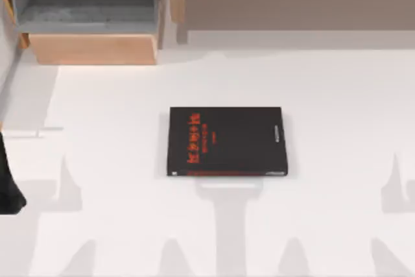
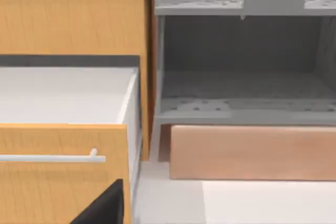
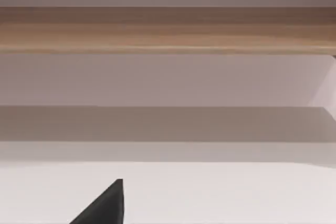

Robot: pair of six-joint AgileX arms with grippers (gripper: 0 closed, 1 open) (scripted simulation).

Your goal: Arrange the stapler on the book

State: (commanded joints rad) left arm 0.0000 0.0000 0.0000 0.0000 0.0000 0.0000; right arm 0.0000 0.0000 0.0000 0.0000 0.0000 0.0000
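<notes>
The left arm (image 1: 9, 183) is showing as a plain matte black, rounded bulk. In each wrist view, one black finger (image 2: 102, 208) is appearing as a flat wedge, unmarked (image 3: 102, 208).

top view overhead, wrist views low, level

The left arm (image 1: 8, 180) was cut off at the table's left edge; the book's (image 1: 227, 141) red lettering was unreadable.

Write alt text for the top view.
A thin black book with red lettering lies flat near the middle of a white table. A grey open cabinet stands at the far left, and the dark left arm sits at the left edge.
</notes>
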